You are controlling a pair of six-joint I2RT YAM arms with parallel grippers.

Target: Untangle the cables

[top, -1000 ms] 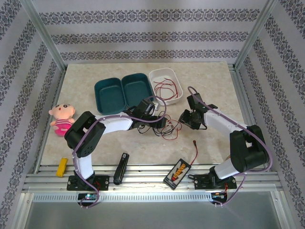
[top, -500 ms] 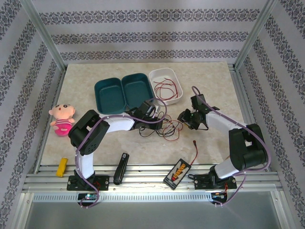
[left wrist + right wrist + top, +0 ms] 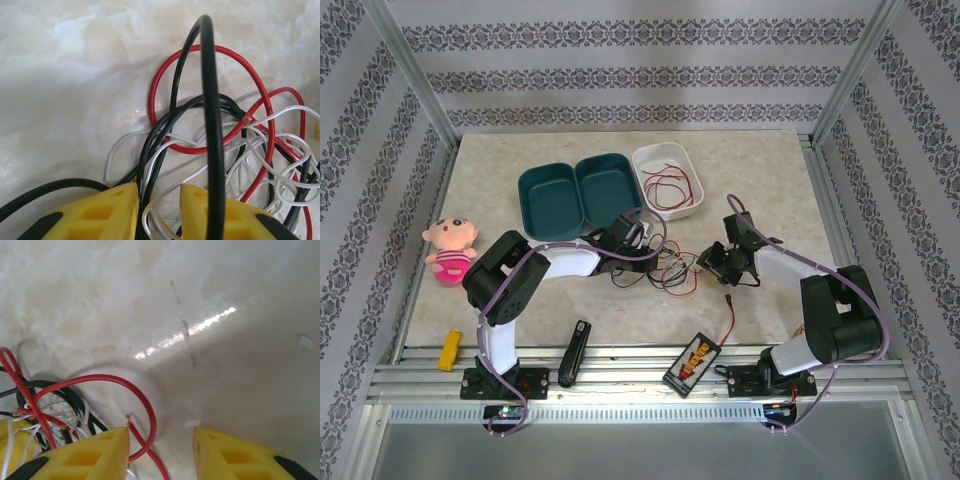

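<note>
Three cables (image 3: 677, 268) lie tangled on the worktop (image 3: 490, 160); left end effector (image 3: 159, 197) sits part-open astride black strands (image 3: 146, 165), right end effector (image 3: 161, 440) open by a red end (image 3: 131, 422): grasp stage, I judge, next needing firm pinches, then gentle parting.

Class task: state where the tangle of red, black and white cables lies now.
In the top view the cables lie mid-table between the left arm and the right arm, nearer than the white tray and beyond the black-and-yellow box.
</note>
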